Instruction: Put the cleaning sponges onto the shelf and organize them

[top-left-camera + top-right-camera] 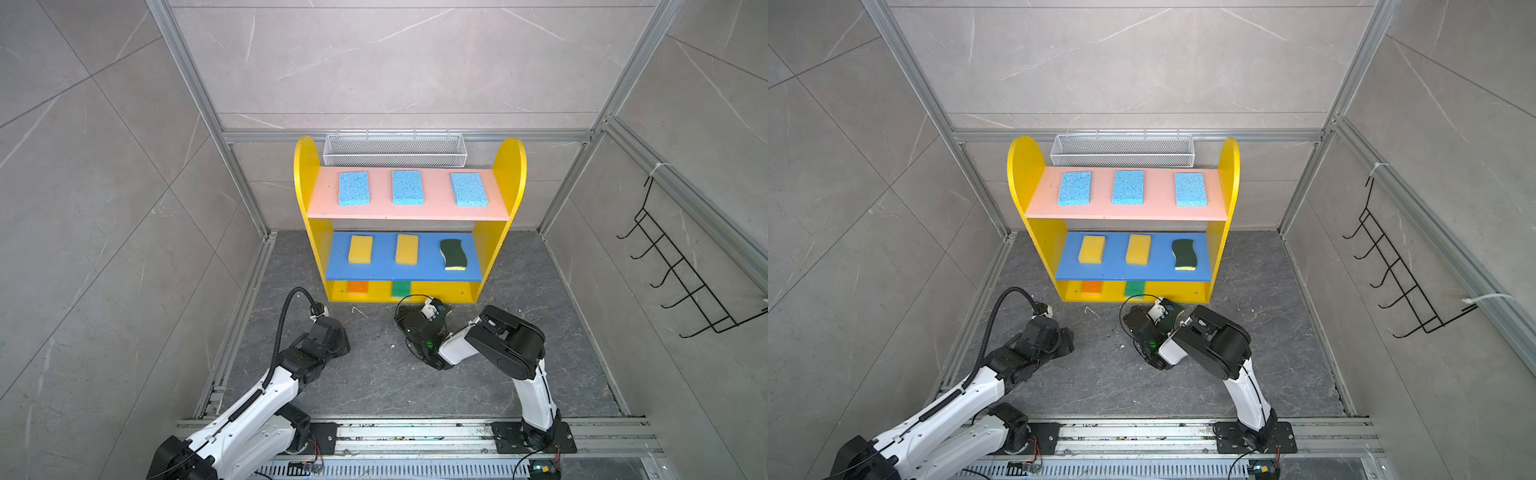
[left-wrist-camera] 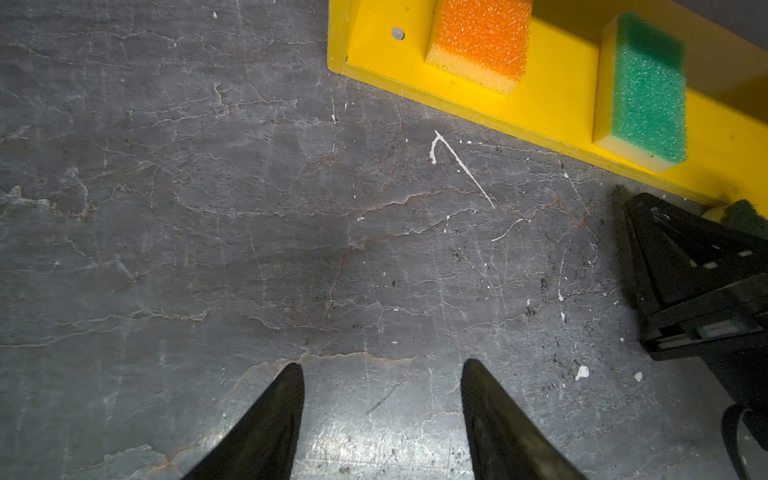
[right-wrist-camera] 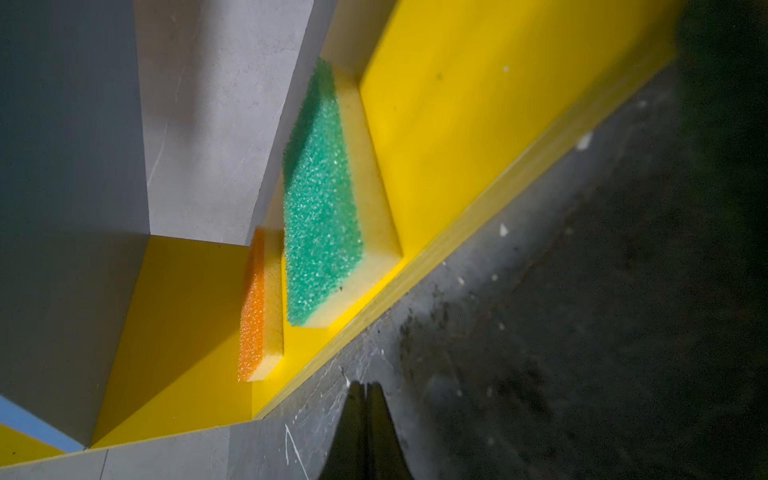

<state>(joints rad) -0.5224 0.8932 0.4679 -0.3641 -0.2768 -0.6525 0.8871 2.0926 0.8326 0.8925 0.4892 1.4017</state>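
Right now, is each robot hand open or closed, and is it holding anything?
Left gripper: open, holding nothing.
Right gripper: closed tight, with nothing visibly held.

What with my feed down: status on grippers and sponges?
Left gripper open, empty, over floor. Right gripper shut, empty, low by shelf. Eight sponges shelved; dark-green sponge at its front edge beside right gripper. Nothing blocking.
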